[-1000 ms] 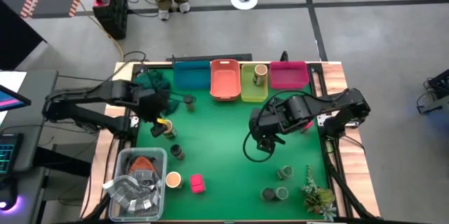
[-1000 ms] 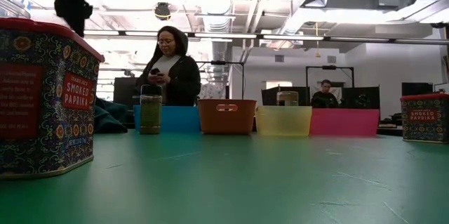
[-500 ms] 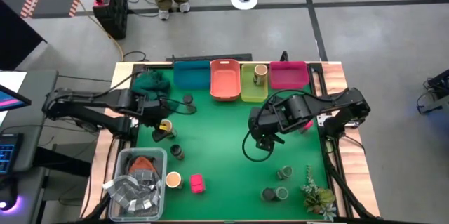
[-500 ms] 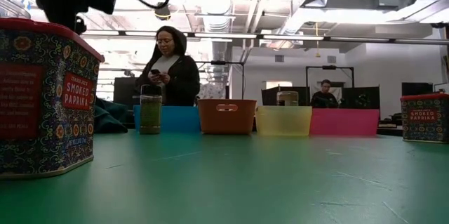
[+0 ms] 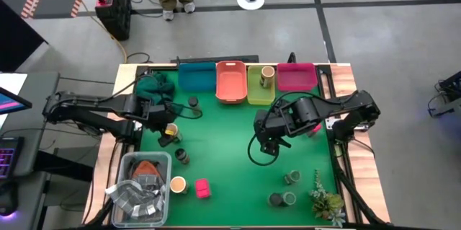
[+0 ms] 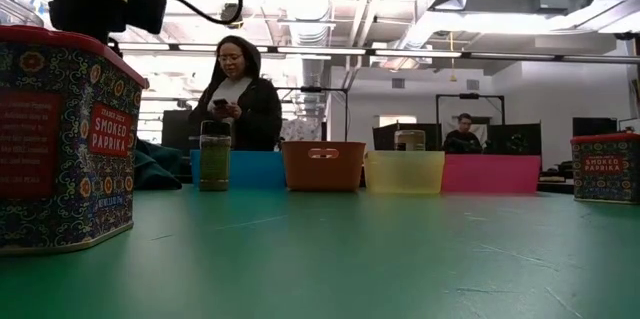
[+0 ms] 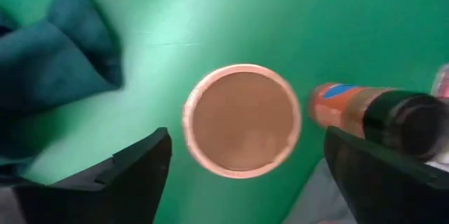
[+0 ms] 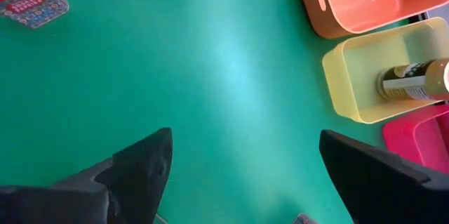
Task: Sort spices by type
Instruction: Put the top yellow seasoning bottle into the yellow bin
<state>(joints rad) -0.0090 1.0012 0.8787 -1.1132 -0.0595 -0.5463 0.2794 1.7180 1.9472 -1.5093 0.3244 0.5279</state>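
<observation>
My left gripper [image 5: 166,125] hangs open above a tan-topped cylinder [image 5: 171,130] that stands upright on the green table. In the left wrist view its fingers stand on either side of the cylinder's round top [image 7: 242,121] without touching it. A dark-lidded jar [image 7: 379,115] stands beside the cylinder. My right gripper [image 5: 268,146] is open and empty over the table's middle [image 8: 245,138]. More spices show: a dark-lidded jar [image 5: 193,102], a tan-topped cylinder [image 5: 178,184], a pink box [image 5: 202,187], green-topped jars [image 5: 291,178]. Another tan-topped cylinder [image 5: 267,73] stands in the yellow tray [image 5: 252,94].
Blue [image 5: 196,78], orange [image 5: 230,82], yellow and pink [image 5: 296,77] trays line the far edge. A teal cloth [image 5: 153,82] lies far left. A clear tub of grey packets [image 5: 140,187] stands near left, a plant sprig [image 5: 324,200] near right. A person [image 6: 238,99] stands beyond the table.
My left gripper has come lower over the tan-topped cylinder. The cylinder has stayed in place. My right arm has kept still.
</observation>
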